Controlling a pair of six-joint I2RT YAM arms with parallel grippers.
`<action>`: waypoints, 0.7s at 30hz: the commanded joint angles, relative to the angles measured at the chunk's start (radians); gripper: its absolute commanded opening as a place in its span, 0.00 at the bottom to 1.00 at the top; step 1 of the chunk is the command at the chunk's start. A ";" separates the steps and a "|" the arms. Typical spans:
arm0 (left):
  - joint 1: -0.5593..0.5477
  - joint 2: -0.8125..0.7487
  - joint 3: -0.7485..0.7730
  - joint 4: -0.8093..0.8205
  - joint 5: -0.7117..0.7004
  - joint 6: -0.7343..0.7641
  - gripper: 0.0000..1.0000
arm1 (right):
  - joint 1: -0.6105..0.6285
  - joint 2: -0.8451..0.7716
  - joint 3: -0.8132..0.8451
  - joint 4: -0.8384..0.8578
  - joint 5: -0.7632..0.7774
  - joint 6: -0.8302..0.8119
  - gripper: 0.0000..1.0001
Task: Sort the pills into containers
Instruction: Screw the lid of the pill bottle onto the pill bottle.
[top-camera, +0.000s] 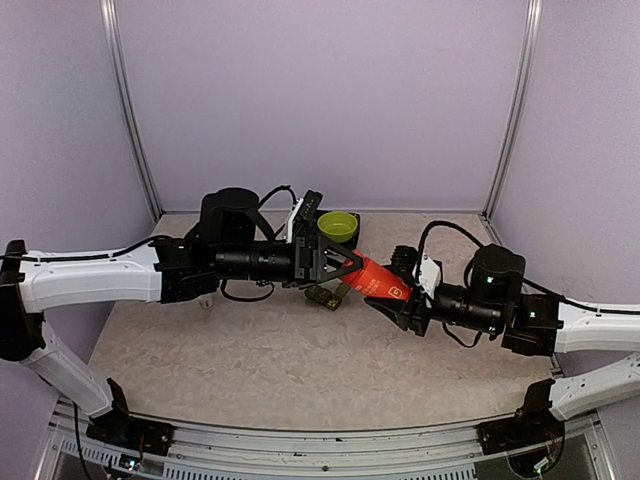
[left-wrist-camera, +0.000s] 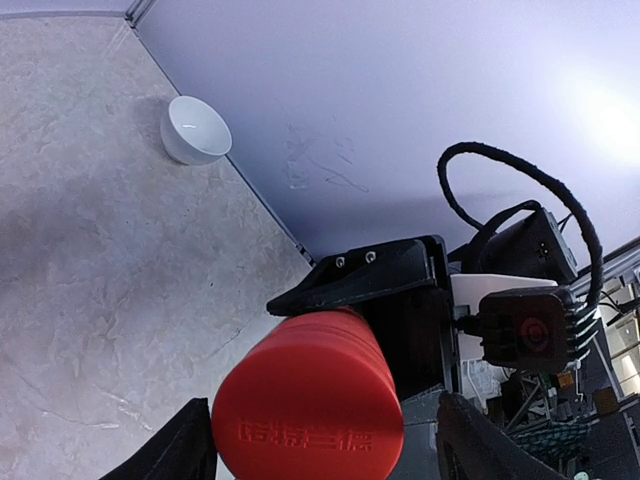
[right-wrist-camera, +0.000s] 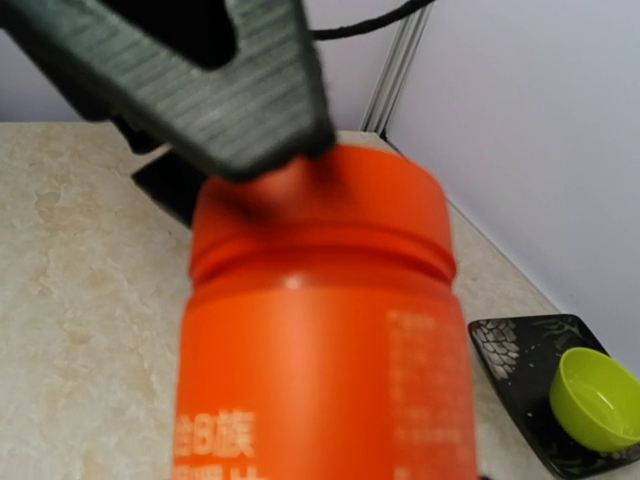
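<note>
Nearest, at the table's near edge, the left arm and right arm reach inward and meet mid-table. Between them an orange bottle is held off the table, tilted, cap toward 10 o'clock. Right gripper: jaws clamped on the bottle body. Left gripper: fingers astride the cap, one touching it; whether they clamp cannot be told. At 12 o'clock from the left gripper, a black tray carries a green bowl. The containers lie on the table at 7 o'clock from that gripper, beneath the bottle.
</note>
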 joint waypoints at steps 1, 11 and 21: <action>0.004 0.017 0.036 0.027 0.024 -0.001 0.67 | 0.016 0.004 0.035 0.008 0.013 -0.007 0.14; 0.002 0.021 0.031 0.028 0.032 0.067 0.41 | 0.016 -0.006 0.034 0.001 -0.010 0.029 0.14; -0.018 -0.035 0.012 0.047 0.160 0.373 0.41 | 0.016 -0.046 0.030 0.023 -0.263 0.326 0.14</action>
